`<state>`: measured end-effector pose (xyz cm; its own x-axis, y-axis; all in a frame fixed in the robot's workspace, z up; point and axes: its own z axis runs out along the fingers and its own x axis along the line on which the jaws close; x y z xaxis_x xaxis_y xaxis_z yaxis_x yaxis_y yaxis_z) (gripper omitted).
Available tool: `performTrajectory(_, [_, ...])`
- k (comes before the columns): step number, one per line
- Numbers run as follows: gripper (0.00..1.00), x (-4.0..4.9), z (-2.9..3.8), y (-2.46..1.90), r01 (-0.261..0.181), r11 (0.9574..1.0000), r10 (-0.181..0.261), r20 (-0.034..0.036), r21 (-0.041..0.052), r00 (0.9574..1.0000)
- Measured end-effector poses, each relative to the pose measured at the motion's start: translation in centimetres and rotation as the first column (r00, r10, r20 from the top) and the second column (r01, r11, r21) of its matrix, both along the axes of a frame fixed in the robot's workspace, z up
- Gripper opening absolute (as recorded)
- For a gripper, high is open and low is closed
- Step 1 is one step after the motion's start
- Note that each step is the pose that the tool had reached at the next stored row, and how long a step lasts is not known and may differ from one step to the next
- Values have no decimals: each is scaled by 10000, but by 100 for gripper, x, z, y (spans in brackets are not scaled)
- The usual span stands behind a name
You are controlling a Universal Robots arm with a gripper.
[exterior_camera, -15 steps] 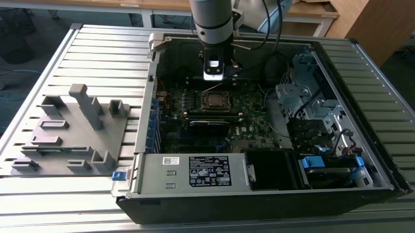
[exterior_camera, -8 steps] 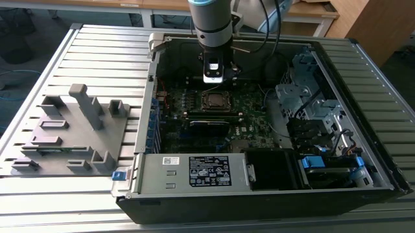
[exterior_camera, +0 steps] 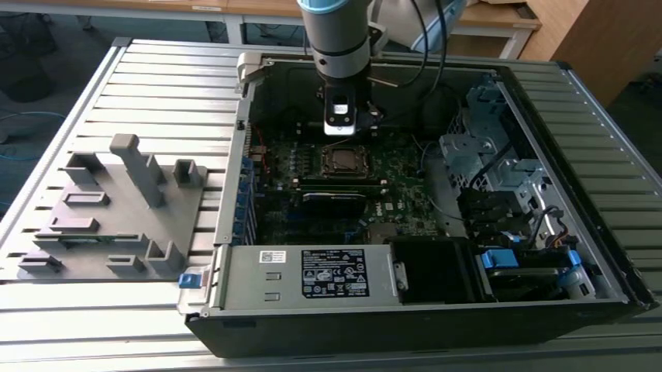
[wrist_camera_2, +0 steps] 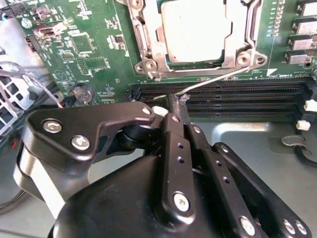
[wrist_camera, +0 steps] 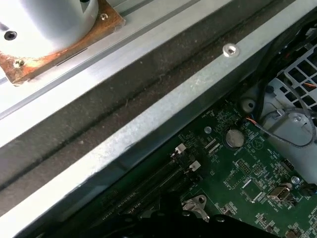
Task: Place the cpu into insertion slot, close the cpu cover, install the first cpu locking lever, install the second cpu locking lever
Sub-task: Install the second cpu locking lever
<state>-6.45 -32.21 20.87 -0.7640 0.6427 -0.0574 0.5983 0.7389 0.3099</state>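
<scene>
At twelve o'clock of the small square dark insertion slot [exterior_camera: 324, 163] in the exterior view, the black gripper [wrist_camera_2: 174, 102] has jaws pinched together on the hooked tip of a thin silvery wire locking lever [wrist_camera_2: 218, 79], likely springy and slippery.

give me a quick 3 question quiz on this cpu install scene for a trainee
1. True or false: the cpu lies under the closed cpu cover.
2. The gripper is nearest: A the wire locking lever, B the power supply, C the drive cage?
3. In the exterior view, which side of the computer case is the grey fixture on?
Key: 1 true; 2 A; 3 the exterior view's left.
</scene>
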Motion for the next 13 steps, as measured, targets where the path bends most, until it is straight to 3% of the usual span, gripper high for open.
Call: performTrajectory(13, [10,13,-72,0,0,9997,0,0,-236,10000])
